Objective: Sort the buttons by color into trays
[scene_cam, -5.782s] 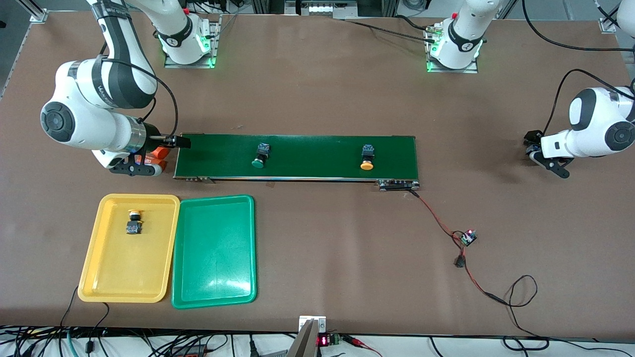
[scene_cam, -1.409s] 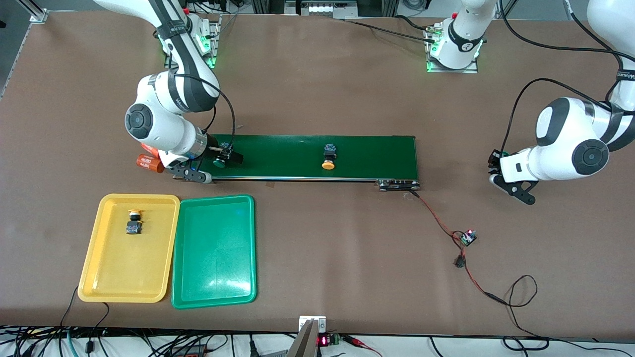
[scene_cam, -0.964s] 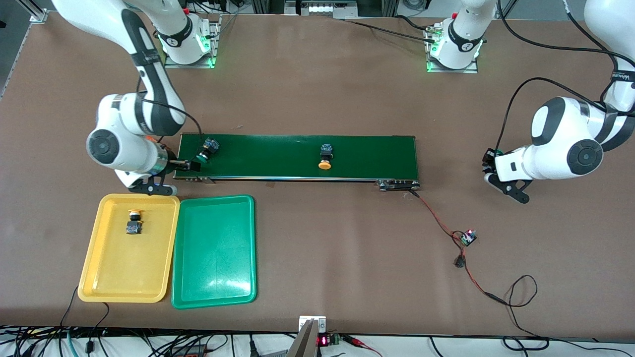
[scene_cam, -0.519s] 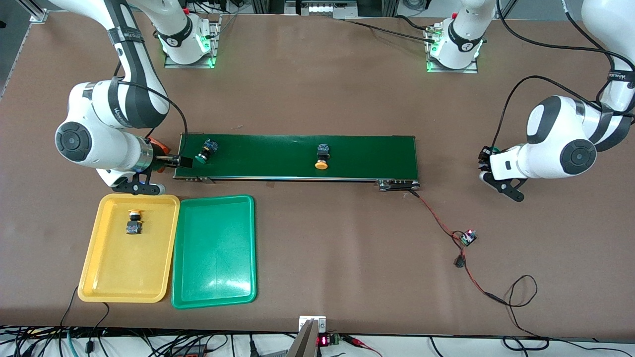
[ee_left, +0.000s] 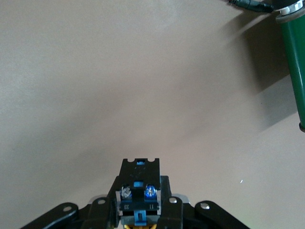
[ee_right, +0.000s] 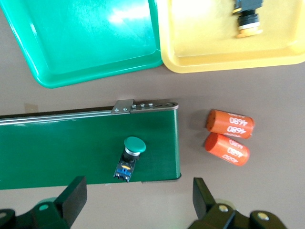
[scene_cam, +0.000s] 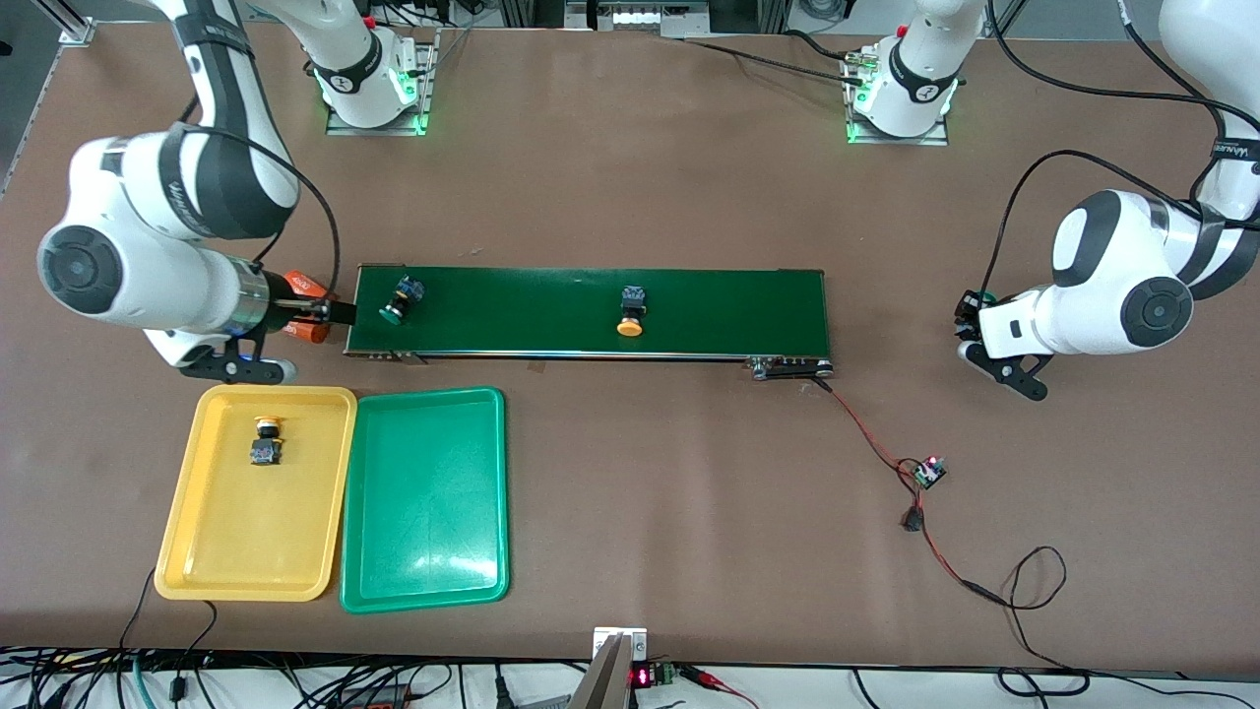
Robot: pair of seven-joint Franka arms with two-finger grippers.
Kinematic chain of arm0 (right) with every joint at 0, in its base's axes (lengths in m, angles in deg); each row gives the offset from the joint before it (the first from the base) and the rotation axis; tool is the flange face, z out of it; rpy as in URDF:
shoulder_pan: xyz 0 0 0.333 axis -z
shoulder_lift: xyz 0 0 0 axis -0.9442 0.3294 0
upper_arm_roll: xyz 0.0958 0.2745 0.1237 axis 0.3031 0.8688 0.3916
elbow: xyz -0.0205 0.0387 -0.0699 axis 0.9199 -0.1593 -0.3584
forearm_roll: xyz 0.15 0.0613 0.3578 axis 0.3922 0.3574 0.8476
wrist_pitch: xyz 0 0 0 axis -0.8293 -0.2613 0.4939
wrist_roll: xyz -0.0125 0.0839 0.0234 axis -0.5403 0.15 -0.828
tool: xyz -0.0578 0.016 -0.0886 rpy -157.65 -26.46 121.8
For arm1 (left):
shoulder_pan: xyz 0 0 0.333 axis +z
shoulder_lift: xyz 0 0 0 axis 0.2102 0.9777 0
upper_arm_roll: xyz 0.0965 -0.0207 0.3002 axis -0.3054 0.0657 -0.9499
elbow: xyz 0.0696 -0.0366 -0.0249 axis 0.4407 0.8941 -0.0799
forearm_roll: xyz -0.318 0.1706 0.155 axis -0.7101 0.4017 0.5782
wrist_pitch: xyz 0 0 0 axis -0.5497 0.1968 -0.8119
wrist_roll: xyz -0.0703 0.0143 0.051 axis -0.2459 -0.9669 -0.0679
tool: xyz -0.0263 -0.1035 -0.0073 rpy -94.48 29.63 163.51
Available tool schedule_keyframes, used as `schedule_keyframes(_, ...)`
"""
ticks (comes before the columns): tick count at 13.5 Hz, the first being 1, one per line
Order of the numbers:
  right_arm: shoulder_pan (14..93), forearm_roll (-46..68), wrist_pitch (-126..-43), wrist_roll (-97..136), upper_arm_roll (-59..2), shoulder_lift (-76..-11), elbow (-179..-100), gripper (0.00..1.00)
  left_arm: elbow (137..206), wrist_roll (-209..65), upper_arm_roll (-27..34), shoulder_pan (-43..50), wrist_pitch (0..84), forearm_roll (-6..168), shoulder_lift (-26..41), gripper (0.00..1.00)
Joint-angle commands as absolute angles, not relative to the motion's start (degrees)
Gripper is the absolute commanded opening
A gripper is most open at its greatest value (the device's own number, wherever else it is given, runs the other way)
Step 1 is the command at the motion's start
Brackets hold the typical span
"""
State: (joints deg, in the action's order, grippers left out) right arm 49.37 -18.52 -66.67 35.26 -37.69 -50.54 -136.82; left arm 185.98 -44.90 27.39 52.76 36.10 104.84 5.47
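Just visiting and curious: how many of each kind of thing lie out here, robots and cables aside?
Small black-and-blue push-button switches: 4 (green-capped belt switch, orange-capped belt switch, tray switch, held switch in left pincer)
Shallow rectangular plastic trays: 2 (yellow tray, green tray)
Orange cylinders with white print: 2
Long dark-green conveyor belt: 1
Total: 9

Cap of the button [ee_left: 138,202] in the left tool [ee_left: 138,210] cut off by the picture edge, colour not readable there. Yellow tray [ee_right: 209,45] and its button [ee_right: 248,16] only partly inside the right wrist view. Print on the orange cylinders [scene_cam: 305,290] too small to read from the front, half hidden by the right arm.
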Motion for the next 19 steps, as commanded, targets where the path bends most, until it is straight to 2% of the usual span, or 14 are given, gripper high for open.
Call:
schedule_keyframes(1, 51.0, -20.7, -62.1, 35.7, -37.3, -50.6, -132.6, 0.99, 187.8, -45.1, 27.9, 53.6, 35.5, 103.8, 4.2, 0.0)
schedule_keyframes(3, 52.6, -20.8, -60.8, 35.4, -37.3, -51.3, -130.5, 0.99, 187.9, -44.2, 27.8, 54.7, 35.4, 103.8, 4.3, 0.0)
schedule_keyframes(8, 55.7, -20.9, -60.7, 34.3, -36.9, -52.4, -131.2, 0.99, 187.8, -42.9, 27.7, 55.0, 35.7, 104.0, 4.8, 0.0)
schedule_keyframes(13, 56.7, -15.5, -62.4, 35.0, -36.8, -51.7, -139.5, 0.99, 188.6, -49.8, 28.1, 54.1, 35.8, 104.0, 4.4, 0.0)
schedule_keyframes(16, 56.5, -15.4, -64.4, 35.0, -36.7, -50.0, -141.8, 0.99, 190.7, -51.1, 28.8, 53.7, 36.2, 104.0, 4.2, 0.0)
schedule_keyframes(19, 56.4, -10.6, -69.1, 34.1, -36.7, -48.8, -146.2, 0.99, 193.7, -52.7, 30.8, 54.1, 37.9, 104.0, 3.2, 0.0)
